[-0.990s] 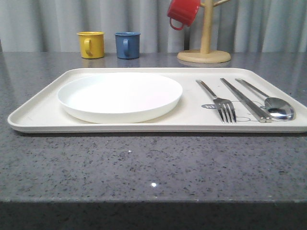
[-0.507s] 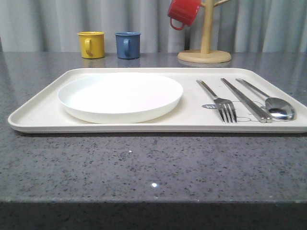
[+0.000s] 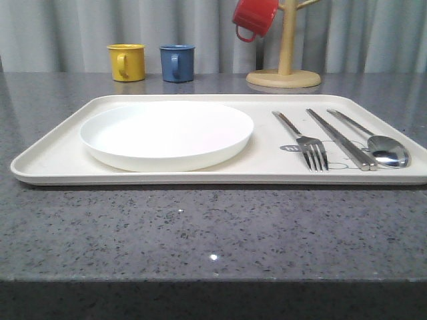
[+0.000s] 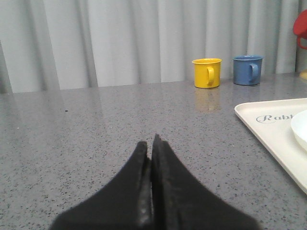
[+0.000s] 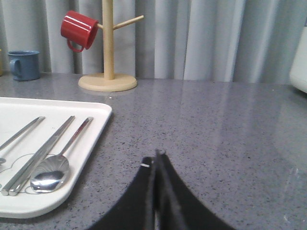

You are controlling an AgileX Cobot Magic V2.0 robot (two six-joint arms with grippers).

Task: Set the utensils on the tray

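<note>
The fork (image 3: 308, 145), chopsticks (image 3: 341, 138) and spoon (image 3: 383, 147) lie side by side on the right part of the tray (image 3: 60, 155), beside the white plate (image 3: 167, 133), well apart from both pincers. Their long axes run front to back (slightly slanted), tines and bowl toward the near rim. The left pincer (image 4: 151, 143) and right pincer (image 5: 157, 158) hover over bare tabletop (image 3: 200, 227), pinched together, holding nothing.

1. My front camera sat low near the table's (image 3: 200, 227) near edge, facing forward across the tray (image 3: 60, 157).
2. My left wrist camera looked low over the tabletop, catching the tray's left edge.
3. My right wrist camera caught its right edge; both shared the blue mug (image 4: 248, 70) with the front.
</note>
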